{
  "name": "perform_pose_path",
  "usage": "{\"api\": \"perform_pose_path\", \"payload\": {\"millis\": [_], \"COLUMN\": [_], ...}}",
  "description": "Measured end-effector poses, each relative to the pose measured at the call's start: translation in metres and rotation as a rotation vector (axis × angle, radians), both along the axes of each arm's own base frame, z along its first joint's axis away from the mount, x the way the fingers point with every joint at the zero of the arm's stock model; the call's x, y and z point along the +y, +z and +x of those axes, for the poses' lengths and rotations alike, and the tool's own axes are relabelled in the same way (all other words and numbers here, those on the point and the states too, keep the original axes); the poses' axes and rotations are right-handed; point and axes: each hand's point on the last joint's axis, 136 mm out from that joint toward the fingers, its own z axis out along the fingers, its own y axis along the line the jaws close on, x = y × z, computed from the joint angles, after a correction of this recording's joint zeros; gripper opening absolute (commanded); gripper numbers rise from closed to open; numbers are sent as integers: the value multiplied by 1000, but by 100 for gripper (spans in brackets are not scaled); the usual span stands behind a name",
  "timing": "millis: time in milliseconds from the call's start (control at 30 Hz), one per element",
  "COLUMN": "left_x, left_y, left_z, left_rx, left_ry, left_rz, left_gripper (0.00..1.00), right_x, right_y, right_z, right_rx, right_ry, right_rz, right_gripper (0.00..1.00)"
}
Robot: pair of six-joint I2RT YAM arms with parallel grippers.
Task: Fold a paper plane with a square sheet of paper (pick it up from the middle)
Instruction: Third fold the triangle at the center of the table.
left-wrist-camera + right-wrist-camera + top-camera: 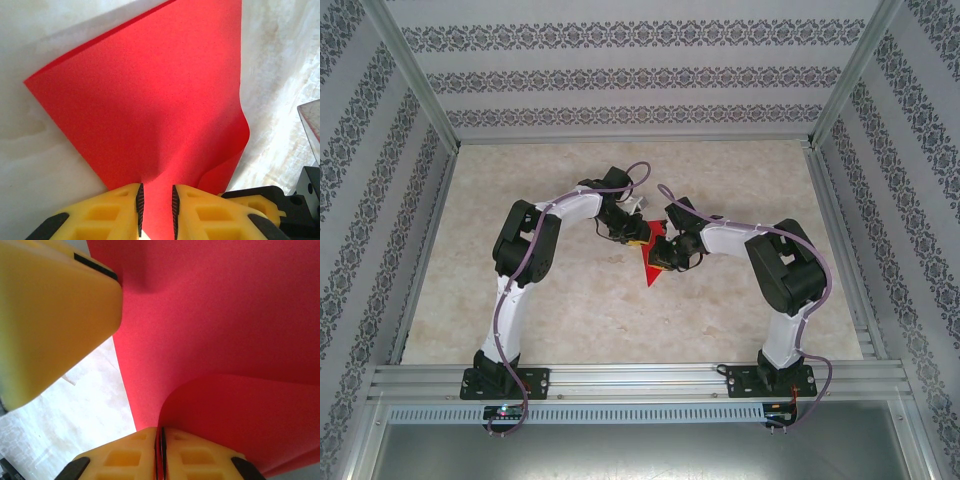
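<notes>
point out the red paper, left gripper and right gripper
square sheet of paper (145,100), left wrist view, middle of its red face
left gripper (157,192), left wrist view, between its yellow fingertips
right gripper (160,436), right wrist view, between its closed fingertips

A robot lab cell; aluminium frame (640,378), patterned panels (630,70) enclose table (580,320).

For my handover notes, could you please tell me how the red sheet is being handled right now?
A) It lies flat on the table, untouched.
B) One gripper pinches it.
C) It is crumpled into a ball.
B: the square sheet of paper lies under the open fingers of the left gripper, and the right gripper is closed on a curled edge of it.
</notes>
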Motion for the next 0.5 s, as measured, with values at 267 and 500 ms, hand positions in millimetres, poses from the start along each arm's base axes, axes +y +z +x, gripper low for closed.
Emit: {"api": "perform_pose_path", "payload": {"millis": [267, 500], "left_x": [-1, 0], "left_y": [1, 3], "left_z": [-1, -4], "left_rx": [4, 9], "left_ry": [-2, 2], "left_rz": [-9, -12], "left_gripper": [27, 33], "right_x": [2, 5], "right_y": [1, 4], "right_z": [1, 2], "right_rx": [-6, -14], "right_ry": [3, 10], "right_rz": [2, 14], "right_gripper": [23, 38]}}
